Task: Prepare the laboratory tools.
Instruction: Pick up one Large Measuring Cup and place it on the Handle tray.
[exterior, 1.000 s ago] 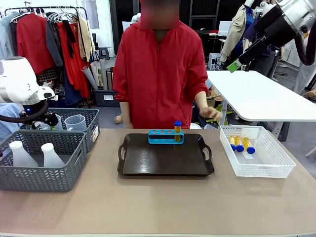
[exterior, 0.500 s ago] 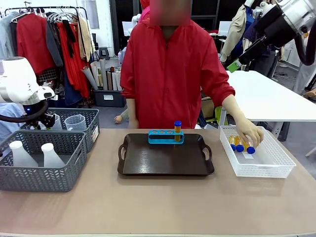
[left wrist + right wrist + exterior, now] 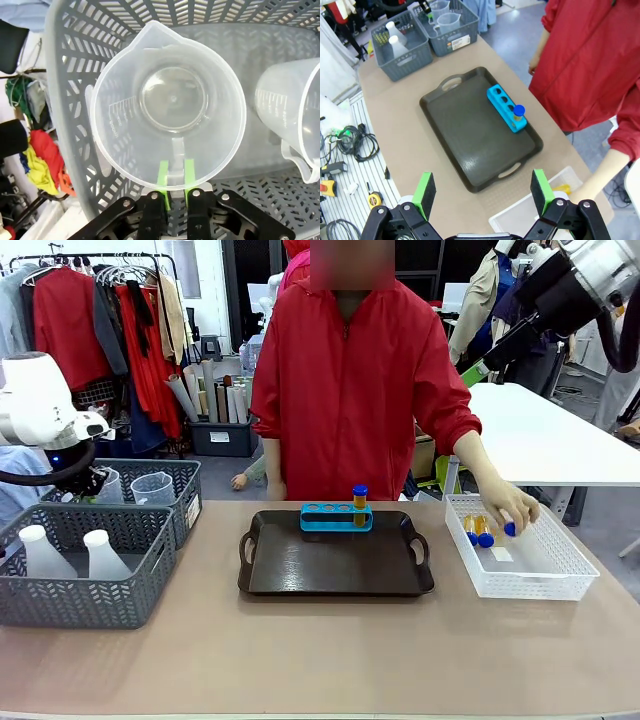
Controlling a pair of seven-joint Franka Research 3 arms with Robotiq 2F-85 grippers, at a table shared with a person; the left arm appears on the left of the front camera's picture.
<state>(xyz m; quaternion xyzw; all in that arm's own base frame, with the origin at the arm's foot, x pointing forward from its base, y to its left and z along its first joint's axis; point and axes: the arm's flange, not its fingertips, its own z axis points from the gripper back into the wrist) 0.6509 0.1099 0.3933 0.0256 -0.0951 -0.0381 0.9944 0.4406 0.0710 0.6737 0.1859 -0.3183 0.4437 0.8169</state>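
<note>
In the left wrist view my left gripper [image 3: 172,181] is shut on the handle of a clear measuring beaker [image 3: 170,102] that stands in a grey mesh basket [image 3: 70,75]. A second beaker [image 3: 295,115] stands beside it. Two white conical flasks [image 3: 45,550] sit in the nearer grey basket [image 3: 80,585]. One blue-capped orange tube [image 3: 359,505] stands in a blue rack [image 3: 330,517] on the dark tray [image 3: 335,570]. The person's hand [image 3: 505,505] holds another tube [image 3: 509,528] above the white basket [image 3: 530,570], where two tubes [image 3: 478,532] lie. My right gripper [image 3: 482,192] hangs open high above the table.
The two grey baskets take up the table's left side, the tray the middle and the white basket the right. The person in a red jacket [image 3: 355,390] stands at the far edge. Bare tabletop [image 3: 320,660] runs along the near side.
The person's hand has reached into the white basket and lifted one tube out of it. My arms have barely moved.
</note>
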